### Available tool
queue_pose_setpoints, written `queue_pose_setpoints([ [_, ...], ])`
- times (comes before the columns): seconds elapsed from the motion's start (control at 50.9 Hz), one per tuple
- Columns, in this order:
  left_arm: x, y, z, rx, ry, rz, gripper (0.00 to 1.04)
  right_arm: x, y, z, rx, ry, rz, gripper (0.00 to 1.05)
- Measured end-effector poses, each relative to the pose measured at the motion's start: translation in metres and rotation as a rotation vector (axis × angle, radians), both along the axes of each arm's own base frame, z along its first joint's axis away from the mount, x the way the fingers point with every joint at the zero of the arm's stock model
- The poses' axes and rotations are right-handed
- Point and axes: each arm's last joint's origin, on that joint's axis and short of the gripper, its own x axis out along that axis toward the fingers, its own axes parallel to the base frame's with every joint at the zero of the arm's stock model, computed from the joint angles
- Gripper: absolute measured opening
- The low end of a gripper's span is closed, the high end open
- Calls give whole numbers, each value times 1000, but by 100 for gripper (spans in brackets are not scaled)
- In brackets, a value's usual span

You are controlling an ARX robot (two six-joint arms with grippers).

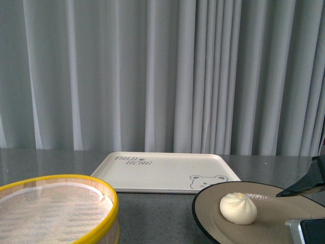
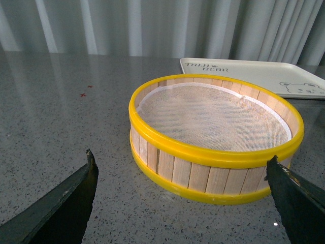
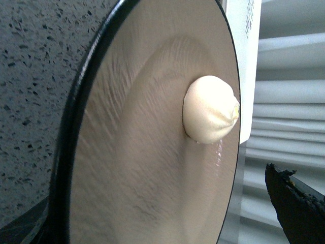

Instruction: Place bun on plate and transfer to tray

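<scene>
Plate sat closest, the bun resting on its beige middle. Right gripper straddled the plate's rim, jaws spread, unclenched. Just behind the plate lay the tray; left of it, a steamer basket faced the released left gripper.

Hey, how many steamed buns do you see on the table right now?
1. The bun sits on the plate at the front right, just ahead of the tray. The steamer basket on the left holds none, and nothing seems hidden.
</scene>
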Motion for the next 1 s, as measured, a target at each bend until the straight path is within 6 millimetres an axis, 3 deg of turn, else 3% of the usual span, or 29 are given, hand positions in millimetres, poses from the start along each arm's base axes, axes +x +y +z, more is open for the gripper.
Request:
queue_pose_setpoints([
  [0.413,0,0,0,0,0,0,98,-4,2,-19,26,69,-10,39],
  [0.589,0,0,0,0,0,0,98,-13,5,-28,-14,22,-4,4],
  [0.864,0,0,0,0,0,0,98,-20,10,-28,-104,-170,-7,3],
  [1.002,0,0,0,0,0,0,98,-19,9,-25,-128,-164,-6,3],
])
